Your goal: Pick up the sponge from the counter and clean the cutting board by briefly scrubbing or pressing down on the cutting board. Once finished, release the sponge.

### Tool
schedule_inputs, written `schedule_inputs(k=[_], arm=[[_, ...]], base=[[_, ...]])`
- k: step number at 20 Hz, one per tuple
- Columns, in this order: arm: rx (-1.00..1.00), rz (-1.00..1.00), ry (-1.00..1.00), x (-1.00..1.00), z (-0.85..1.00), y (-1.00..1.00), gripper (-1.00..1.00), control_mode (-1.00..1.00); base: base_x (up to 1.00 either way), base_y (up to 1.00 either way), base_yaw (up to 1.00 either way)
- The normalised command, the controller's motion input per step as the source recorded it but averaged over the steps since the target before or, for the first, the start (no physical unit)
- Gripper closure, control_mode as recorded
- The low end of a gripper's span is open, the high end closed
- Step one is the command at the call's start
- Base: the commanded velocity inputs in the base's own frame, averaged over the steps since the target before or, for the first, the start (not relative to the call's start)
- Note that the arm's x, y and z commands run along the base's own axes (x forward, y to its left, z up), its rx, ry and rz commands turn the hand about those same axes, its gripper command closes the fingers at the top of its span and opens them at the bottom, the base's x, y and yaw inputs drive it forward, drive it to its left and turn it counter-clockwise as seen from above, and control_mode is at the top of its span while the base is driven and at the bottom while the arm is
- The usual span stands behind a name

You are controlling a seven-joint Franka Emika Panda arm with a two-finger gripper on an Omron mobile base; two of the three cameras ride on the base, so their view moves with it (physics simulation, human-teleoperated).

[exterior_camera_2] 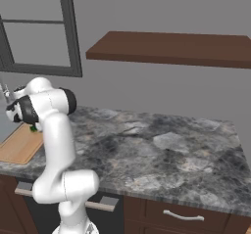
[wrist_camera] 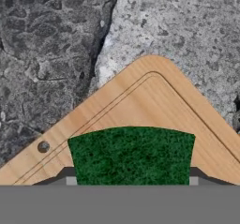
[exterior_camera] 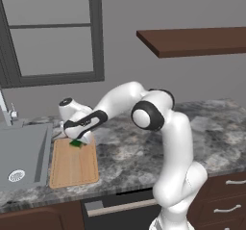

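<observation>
My pincer [wrist_camera: 131,182] sits at the bottom centre of the hand view, its two fingertips [wrist_camera: 71,181] closed in against the short sides of the sponge [wrist_camera: 131,155], one at each side, so I have the sponge clamped between them. The green scouring face points toward the camera, away from the board.

Beyond the sponge, the cutting board [wrist_camera: 154,103] fills the lower middle of that frame, its rounded corner pointing up and a small hole near the left edge. I judge the sponge to be over that far corner, either just above the wood or pressing on it; I cannot tell which.

In the left base view the pincer [exterior_camera: 77,140] is at centre left with the sponge [exterior_camera: 76,144] at the board's [exterior_camera: 73,169] upper edge. The board lies flat on the table [exterior_camera: 129,149], just beside the sink [exterior_camera: 24,152] at the left edge, handy for washing.

In the right base view the board [exterior_camera_2: 18,145] shows at far left, the arm covering much of it.

The wall shelf [exterior_camera: 192,41] hangs at upper right, well clear of the work.
</observation>
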Motion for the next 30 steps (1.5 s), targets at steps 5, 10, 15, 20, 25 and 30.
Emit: schedule_inputs(k=[5, 10, 15, 20, 25, 30], arm=[[0.00, -0.12, 0.00, -0.16, -0.20, -0.35, 1.00, -1.00], [0.00, -0.12, 0.00, -0.11, -0.29, 0.15, 1.00, -1.00], [0.00, -0.09, 0.02, -0.50, -0.28, 0.43, 1.00, -1.00], [0.01, -0.06, 0.04, -0.87, -0.28, 0.39, 1.00, -1.00], [0.00, -0.05, 0.00, -1.00, -0.33, 0.37, 1.00, -1.00], [0.00, -0.05, 0.00, -1.00, -0.35, 0.34, 1.00, -1.00]], base=[[0.00, 0.00, 0.00], [0.00, 0.00, 0.00], [0.00, 0.00, 0.00], [0.00, 0.00, 0.00], [0.00, 0.00, 0.00], [0.00, 0.00, 0.00]])
